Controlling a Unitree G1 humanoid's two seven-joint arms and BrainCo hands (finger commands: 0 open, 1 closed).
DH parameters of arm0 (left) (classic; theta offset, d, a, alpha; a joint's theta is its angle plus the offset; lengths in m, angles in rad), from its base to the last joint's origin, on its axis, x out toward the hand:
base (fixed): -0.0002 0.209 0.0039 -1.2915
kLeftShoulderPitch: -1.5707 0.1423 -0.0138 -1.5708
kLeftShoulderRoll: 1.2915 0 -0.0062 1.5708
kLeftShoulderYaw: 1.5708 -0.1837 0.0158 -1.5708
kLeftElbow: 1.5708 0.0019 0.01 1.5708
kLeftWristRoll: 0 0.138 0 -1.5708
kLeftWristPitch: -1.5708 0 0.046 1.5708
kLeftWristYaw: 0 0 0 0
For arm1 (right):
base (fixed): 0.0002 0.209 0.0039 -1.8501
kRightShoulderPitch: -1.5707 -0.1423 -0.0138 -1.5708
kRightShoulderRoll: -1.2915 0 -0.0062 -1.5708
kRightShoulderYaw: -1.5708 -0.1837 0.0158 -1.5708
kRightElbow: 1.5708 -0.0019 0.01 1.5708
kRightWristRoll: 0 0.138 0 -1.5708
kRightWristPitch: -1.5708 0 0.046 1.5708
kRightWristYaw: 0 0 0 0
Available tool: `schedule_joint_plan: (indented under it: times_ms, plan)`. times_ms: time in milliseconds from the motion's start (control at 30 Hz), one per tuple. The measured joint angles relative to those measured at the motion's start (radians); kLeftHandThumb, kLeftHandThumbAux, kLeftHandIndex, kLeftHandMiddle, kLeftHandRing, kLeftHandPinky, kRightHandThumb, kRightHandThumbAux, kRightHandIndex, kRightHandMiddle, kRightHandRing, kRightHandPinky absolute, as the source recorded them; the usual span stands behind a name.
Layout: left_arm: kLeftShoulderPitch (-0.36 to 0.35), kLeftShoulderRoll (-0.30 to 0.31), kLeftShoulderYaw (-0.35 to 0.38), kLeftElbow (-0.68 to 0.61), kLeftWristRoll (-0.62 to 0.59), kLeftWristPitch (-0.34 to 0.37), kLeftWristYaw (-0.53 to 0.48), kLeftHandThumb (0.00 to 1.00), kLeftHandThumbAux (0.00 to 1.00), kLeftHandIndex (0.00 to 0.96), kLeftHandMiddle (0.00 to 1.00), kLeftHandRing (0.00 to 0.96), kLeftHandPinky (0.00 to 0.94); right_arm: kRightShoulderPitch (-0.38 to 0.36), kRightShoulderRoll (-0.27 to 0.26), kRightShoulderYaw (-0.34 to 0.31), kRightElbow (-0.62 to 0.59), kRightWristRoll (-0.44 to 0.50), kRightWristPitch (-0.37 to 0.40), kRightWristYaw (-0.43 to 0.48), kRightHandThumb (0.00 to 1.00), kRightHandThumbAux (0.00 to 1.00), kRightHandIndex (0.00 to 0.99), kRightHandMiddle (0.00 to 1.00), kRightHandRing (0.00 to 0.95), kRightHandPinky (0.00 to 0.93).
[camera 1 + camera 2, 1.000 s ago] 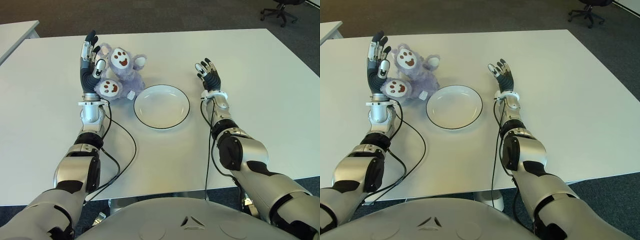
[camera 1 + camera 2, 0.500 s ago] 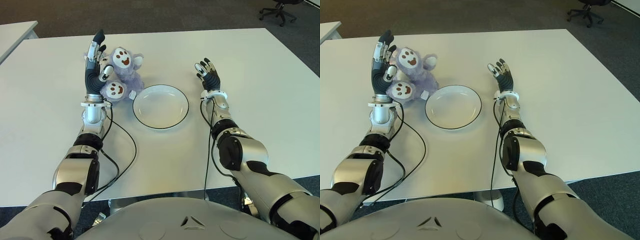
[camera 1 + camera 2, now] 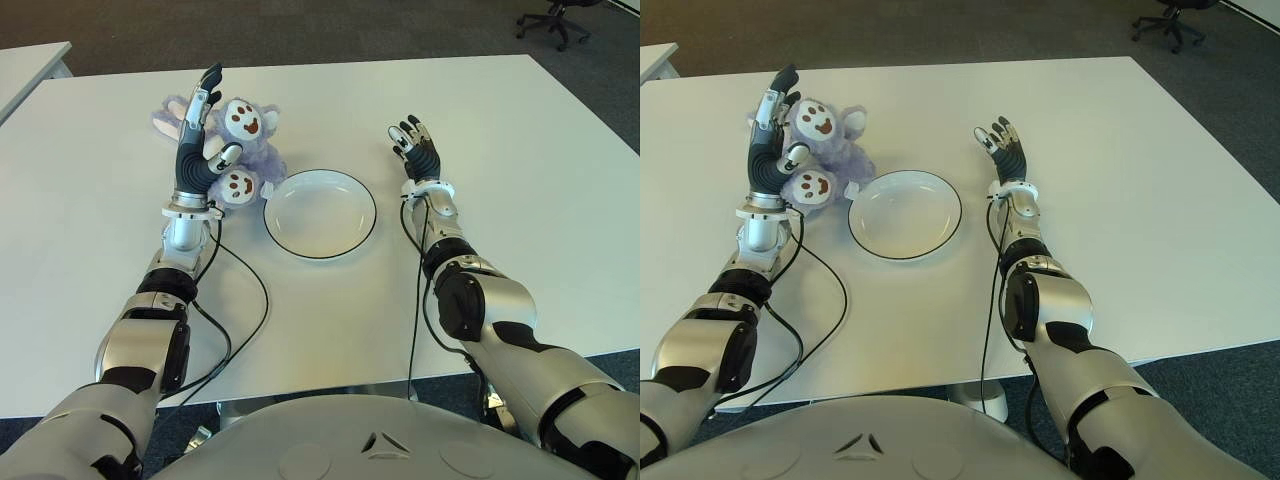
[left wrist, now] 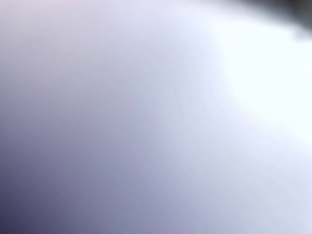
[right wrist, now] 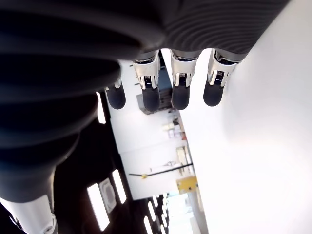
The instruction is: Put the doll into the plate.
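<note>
White table (image 3: 330, 320) nearest the robot, bare before the plate (image 3: 320, 213), a white dish with a dark rim at mid-table. Just left of the plate and touching its rim, the purple doll (image 3: 240, 150) lies on the table, not yet in the plate. Left hand (image 3: 203, 140), fingers spread, palm against the doll's left side, thumb over its lower face; no closed grasp visible. Right hand (image 3: 415, 150), fingers spread and holding nothing, idle to the right of the plate. Step: approach to grasp. Next: close the fingers on the doll, lift, carry right over the plate. Since the earlier frame, the hand and doll have shifted toward the plate.
</note>
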Motion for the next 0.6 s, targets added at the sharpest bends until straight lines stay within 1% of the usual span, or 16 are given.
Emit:
schedule_joint_plan:
  times_ms: [33, 133, 167, 200, 267, 367, 600]
  plan:
    - [0.002, 0.003, -0.003, -0.002, 0.009, -0.003, 0.009, 0.145, 0.277, 0.012, 0.056, 0.023, 0.009, 0.000, 0.000, 0.000, 0.000, 0.000, 0.000, 0.000, 0.095, 0.690, 0.063, 0.093, 0.060, 0.032]
    - [0.006, 0.014, -0.015, -0.003, 0.037, -0.009, 0.031, 0.178, 0.272, 0.013, 0.057, 0.024, 0.011, 0.000, 0.000, 0.000, 0.000, 0.000, 0.000, 0.000, 0.096, 0.693, 0.062, 0.092, 0.059, 0.032]
    - [0.007, 0.017, -0.020, -0.003, 0.045, -0.009, 0.037, 0.241, 0.273, 0.013, 0.059, 0.025, 0.017, 0.000, 0.000, 0.000, 0.000, 0.000, 0.000, 0.000, 0.097, 0.696, 0.061, 0.091, 0.058, 0.036]
    - [0.009, 0.020, -0.024, -0.003, 0.054, -0.009, 0.044, 0.268, 0.274, 0.013, 0.061, 0.026, 0.020, -0.001, 0.000, 0.000, 0.000, 0.000, 0.000, 0.001, 0.098, 0.698, 0.060, 0.090, 0.058, 0.037]
    - [0.012, 0.024, -0.028, -0.003, 0.067, -0.009, 0.052, 0.284, 0.274, 0.014, 0.062, 0.028, 0.022, -0.001, 0.001, 0.000, 0.000, 0.000, 0.000, 0.001, 0.099, 0.699, 0.059, 0.089, 0.058, 0.038]
    - [0.017, 0.032, -0.032, -0.003, 0.084, -0.009, 0.065, 0.332, 0.272, 0.018, 0.071, 0.035, 0.023, -0.001, 0.002, 0.000, 0.000, 0.000, 0.000, 0.002, 0.104, 0.700, 0.058, 0.086, 0.056, 0.036]
    - [0.022, 0.042, -0.041, -0.003, 0.113, -0.009, 0.095, 0.394, 0.276, 0.015, 0.079, 0.048, 0.043, -0.001, 0.005, 0.000, 0.001, 0.000, 0.000, 0.003, 0.099, 0.702, 0.059, 0.087, 0.057, 0.032]
